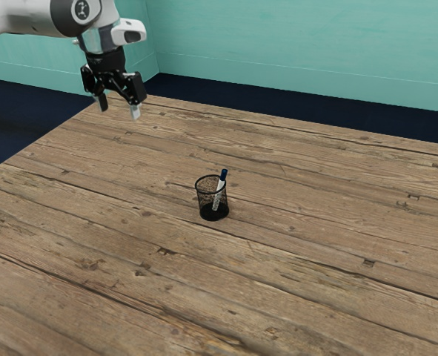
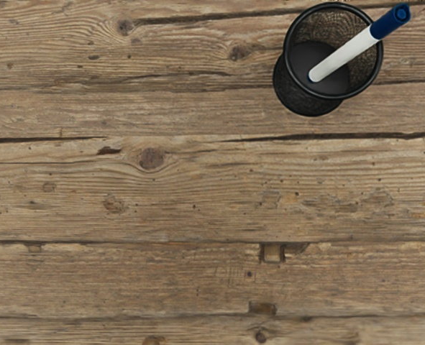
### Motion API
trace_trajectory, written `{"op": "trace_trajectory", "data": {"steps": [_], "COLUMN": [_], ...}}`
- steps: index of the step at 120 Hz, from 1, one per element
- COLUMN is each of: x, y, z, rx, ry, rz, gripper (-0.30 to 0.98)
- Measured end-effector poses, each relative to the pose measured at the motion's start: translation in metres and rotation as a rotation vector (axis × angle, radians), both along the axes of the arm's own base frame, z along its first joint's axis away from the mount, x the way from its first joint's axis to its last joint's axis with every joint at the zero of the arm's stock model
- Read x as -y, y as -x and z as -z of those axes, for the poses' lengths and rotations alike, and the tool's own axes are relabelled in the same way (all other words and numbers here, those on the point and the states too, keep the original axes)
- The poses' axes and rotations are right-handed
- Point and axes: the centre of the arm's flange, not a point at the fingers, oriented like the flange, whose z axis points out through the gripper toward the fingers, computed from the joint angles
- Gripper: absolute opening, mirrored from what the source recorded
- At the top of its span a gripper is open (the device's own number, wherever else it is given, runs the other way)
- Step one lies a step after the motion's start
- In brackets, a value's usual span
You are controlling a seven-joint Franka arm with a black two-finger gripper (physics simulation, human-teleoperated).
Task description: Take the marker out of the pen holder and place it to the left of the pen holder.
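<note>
High over the table's far left part in the exterior view, my gripper (image 1: 119, 113) hangs open, its two fingertips well apart and nothing between them. The black mesh pen holder (image 1: 213, 216) stands upright on the table, lower than the gripper and off toward the exterior view's right. Inside it leans a white marker (image 1: 218, 196) with a dark blue cap that sticks out above the rim. The wrist view looks down on the pen holder (image 2: 308, 102) and the marker (image 2: 346, 55), whose white end rests inside on the holder's bottom while the cap passes over the rim.
The wooden table (image 1: 293, 297) has planks with knots and small notches. Its far edge runs in front of a dark floor (image 1: 278, 110) and a teal wall (image 1: 293, 44).
</note>
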Motion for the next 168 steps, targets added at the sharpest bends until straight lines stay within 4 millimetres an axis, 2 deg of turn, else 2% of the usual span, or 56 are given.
{"op": "trace_trajectory", "data": {"steps": [24, 29, 43, 51, 61, 76, 90, 103, 129, 147, 168], "x": [0.008, 0.019, 0.058, 0.069, 0.072, 0.103, 0.113, 0.114, 0.119, 0.117, 0.118], "y": [-0.001, -0.006, -0.036, -0.049, -0.071, -0.106, -0.127, -0.137, -0.155, -0.162, -0.166], "z": [0.000, 0.003, 0.010, 0.025, 0.055, 0.091, 0.126, 0.158, 0.212, 0.236, 0.253], "rx": [0.003, 0.006, 0.036, 0.027, 0.006, 0.010, 0.003, -0.018, -0.019, -0.017, -0.009], "ry": [0.003, 0.003, 0.007, 0.011, 0.047, 0.071, 0.079, 0.081, 0.095, 0.096, 0.107], "rz": [0.026, 0.045, 0.118, 0.140, 0.142, 0.197, 0.221, 0.231, 0.256, 0.263, 0.274], "gripper": [0.69, 0.69, 0.69, 0.69, 0.69, 0.69, 0.69, 0.69, 0.69, 0.69, 0.69]}}
